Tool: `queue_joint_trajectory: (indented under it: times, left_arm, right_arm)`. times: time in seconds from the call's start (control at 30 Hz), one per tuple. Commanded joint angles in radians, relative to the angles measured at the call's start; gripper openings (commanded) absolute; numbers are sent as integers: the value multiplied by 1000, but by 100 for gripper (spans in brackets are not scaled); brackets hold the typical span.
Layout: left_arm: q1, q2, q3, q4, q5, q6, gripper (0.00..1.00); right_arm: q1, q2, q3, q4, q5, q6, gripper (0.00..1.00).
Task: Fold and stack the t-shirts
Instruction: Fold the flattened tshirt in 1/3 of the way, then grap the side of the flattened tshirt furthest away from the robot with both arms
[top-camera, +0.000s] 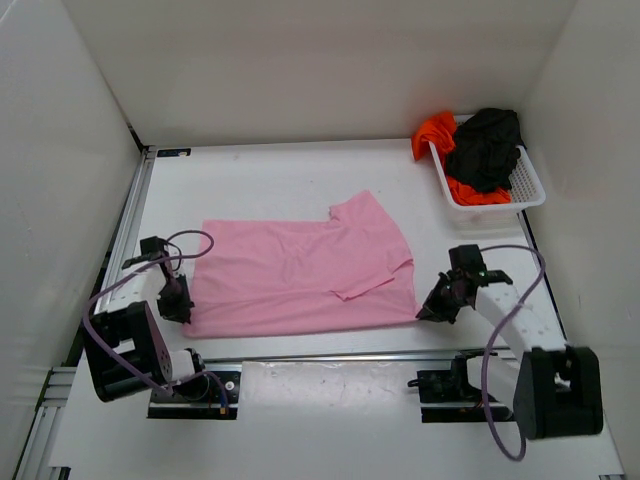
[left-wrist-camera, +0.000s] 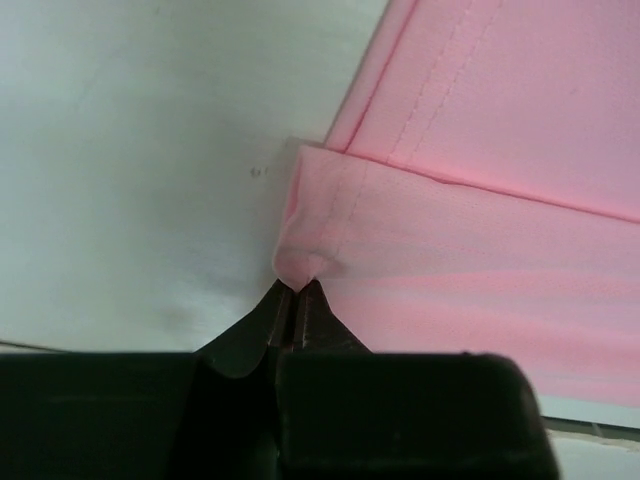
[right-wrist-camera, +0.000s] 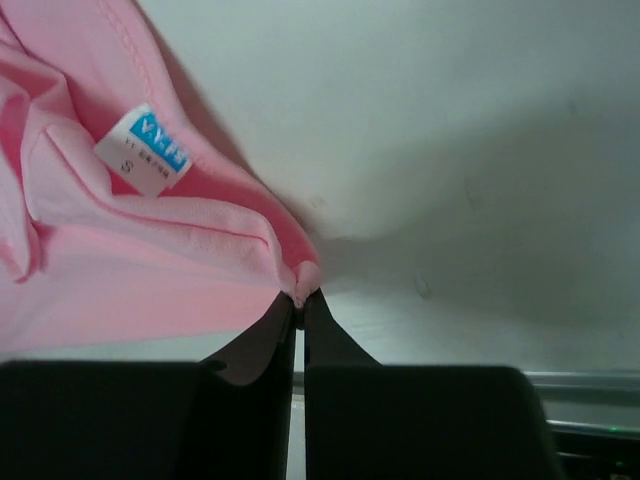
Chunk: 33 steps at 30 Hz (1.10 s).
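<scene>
- Currently light pink soft fabric t-shirt (top-camera: 300, 275) lies spread on white bench (top-camera: 280, 170).
- Its near-left hem corner is pinched by left fingers (left-wrist-camera: 255, 340); near-right corner by right fingers (right-wrist-camera: 255, 345).
- Step, judged: pulling the shirt straight. Next, likely: let go of both corners.

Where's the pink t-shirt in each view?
Top external: pink t-shirt spread flat at the centre of the white table.
Left wrist: right half of the frame, corner pinched in the left gripper.
Right wrist: left side, size label showing, edge pinched in the right gripper.
Shared landmark: white table, bare beside the shirt in all three.
</scene>
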Motion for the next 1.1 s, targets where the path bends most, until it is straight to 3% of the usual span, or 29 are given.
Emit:
queue_joint_trajectory:
  times: [0.0,0.1,0.17,0.2,0.23,0.33,0.37,0.47,0.57,0.73,0.97,1.07]
  left_arm:
    - [3,-65,-5,-46,-81,4,12]
    - [3,-76,-14,-69,-90,4,16]
    - [3,-76,-14,-80,-80,4,22]
    - [3,-76,-23,-91,-80,4,24]
    - [3,-76,-23,-91,-80,4,26]
    - [3,-76,-10,-125,-80,4,53]
    - [3,-76,1,-135,-69,4,66]
    - [3,-87,87,-160,-40,4,71]
    - [3,-98,237,-160,20,4,78]
    - [3,2,440,-59,199,4,84]
    - [-29,460,820,-25,282,4,84]
    - [-69,581,888,6,282,4,82]
  right_arm:
    - [16,-143,-108,-200,66,114,0]
    - [26,-256,-182,-272,75,183,0]
    - [26,-313,-194,-311,102,204,9]
    - [26,-324,-194,-321,102,204,9]
    - [26,-324,-194,-321,116,204,19]
    - [26,-333,-134,-358,130,189,50]
    - [36,-333,-113,-358,130,166,51]
    - [64,-333,26,-358,144,120,51]
    - [73,-236,221,-306,147,41,58]
    - [82,172,584,-295,147,-128,63]
    - [104,781,1254,-277,162,-181,66]
    - [104,1018,1424,-277,138,-151,66]
